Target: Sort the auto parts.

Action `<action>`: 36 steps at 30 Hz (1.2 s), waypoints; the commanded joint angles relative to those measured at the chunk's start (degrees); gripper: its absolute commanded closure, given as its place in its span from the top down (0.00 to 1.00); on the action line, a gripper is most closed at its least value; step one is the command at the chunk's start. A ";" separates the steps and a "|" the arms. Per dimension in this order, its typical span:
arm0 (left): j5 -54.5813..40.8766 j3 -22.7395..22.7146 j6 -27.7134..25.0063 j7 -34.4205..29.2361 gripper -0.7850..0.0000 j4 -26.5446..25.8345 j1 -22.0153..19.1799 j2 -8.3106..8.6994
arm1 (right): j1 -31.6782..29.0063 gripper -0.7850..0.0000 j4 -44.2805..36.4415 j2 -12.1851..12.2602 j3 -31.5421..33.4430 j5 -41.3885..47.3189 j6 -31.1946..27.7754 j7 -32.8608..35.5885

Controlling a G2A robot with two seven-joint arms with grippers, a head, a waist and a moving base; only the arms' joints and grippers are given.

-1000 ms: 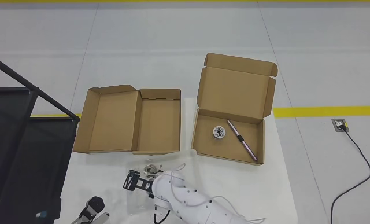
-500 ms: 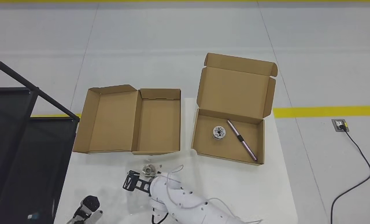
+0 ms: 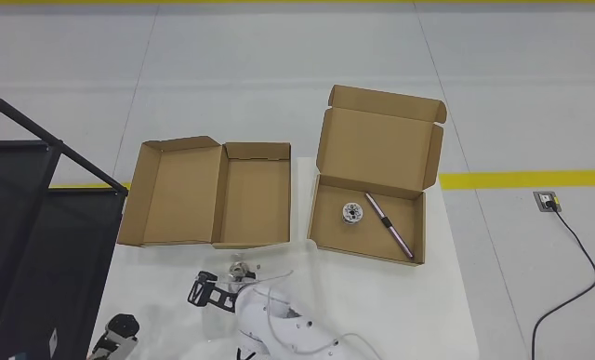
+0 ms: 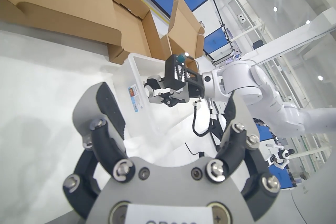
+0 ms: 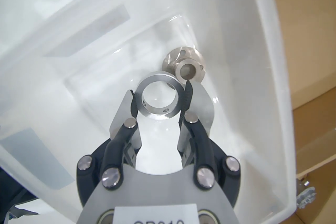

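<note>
While the right gripper (image 5: 160, 99) clamps a steel collar ring (image 5: 157, 114) inside the clear plastic bin (image 5: 262, 51), a flanged bushing (image 5: 188, 70) lies just beyond it on the bin floor. Farther off, the right-hand cardboard box (image 3: 321, 232) holds a round hub (image 3: 351, 211) and a slim rod (image 3: 390, 225); the left gripper (image 4: 168, 97) hangs spread open

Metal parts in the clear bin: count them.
2: a ring gripped by the right hand, and a flanged hub lying in the bin beyond it. The hand may hide others.
</note>
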 commanded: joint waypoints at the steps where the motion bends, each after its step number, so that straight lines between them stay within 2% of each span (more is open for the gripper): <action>1: -0.67 -0.45 0.01 -0.06 1.00 -0.20 0.36 0.01 | -1.92 0.00 -5.29 1.05 1.05 -2.74 -0.23 1.58; 6: -2.98 -1.66 0.01 0.17 1.00 -0.51 1.24 -0.03 | -7.16 0.00 -19.59 3.79 5.09 -10.25 -1.86 4.40; 8: -3.22 -2.08 0.01 -0.05 1.00 -0.64 1.44 -0.04 | -8.26 0.00 -22.74 4.47 7.29 -12.17 -1.77 4.00; 10: -2.65 -2.24 0.01 -0.56 1.00 -0.96 1.67 -0.04 | -8.16 0.00 -23.93 4.83 9.33 -11.22 -4.17 2.20; 13: -2.65 -2.24 0.01 -0.56 1.00 -0.96 1.67 -0.04 | -6.45 0.00 -23.18 4.99 12.85 -9.43 -6.14 0.70; 14: -2.65 -2.24 0.01 -0.56 1.00 -0.96 1.67 -0.04 | -5.58 0.00 -22.36 4.93 13.85 -9.81 -5.18 0.99; 30: -2.65 -2.24 0.01 -0.56 1.00 -0.96 1.67 -0.04 | -5.28 0.00 -20.76 4.82 14.61 -9.84 -4.06 0.62; 36: -2.33 -1.97 0.85 0.24 1.00 -1.39 1.51 -0.44 | 2.82 0.00 -9.34 3.17 17.03 -1.58 -6.00 -2.00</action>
